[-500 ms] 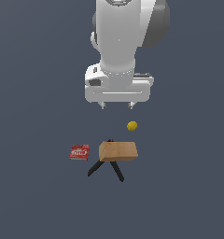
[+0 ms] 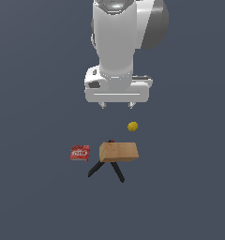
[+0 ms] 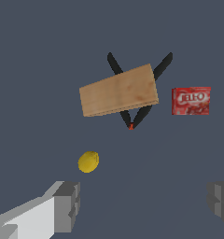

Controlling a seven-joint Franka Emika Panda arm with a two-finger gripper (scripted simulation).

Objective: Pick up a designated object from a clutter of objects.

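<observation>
The small flat red rectangular box with white lettering on its face lies flat on the plain dark grey desk, at about nine o'clock from the tan wooden rectangular block in the exterior view, near it but not touching, with bare desk between the two; the block lies across the black two-legged V-shaped tool, whose two legs splay out from under it toward five and seven o'clock while its small red-tipped joint shows just at the block's far edge, toward twelve; the small yellow ball sits apart from the block, at roughly one o'clock from it, closer to the robot; the white two-fingered hand of the arm hangs high over the desk, up at twelve o'clock from the cluster, holding nothing and touching none of the objects; its two short fingertips point downward and stand wide apart, and in the wrist view the fingers sit at opposite edges of the frame with only desk between them; in that same wrist view the red box lies just beside one short end of the wooden block, and the yellow ball is the object nearest the hand.
</observation>
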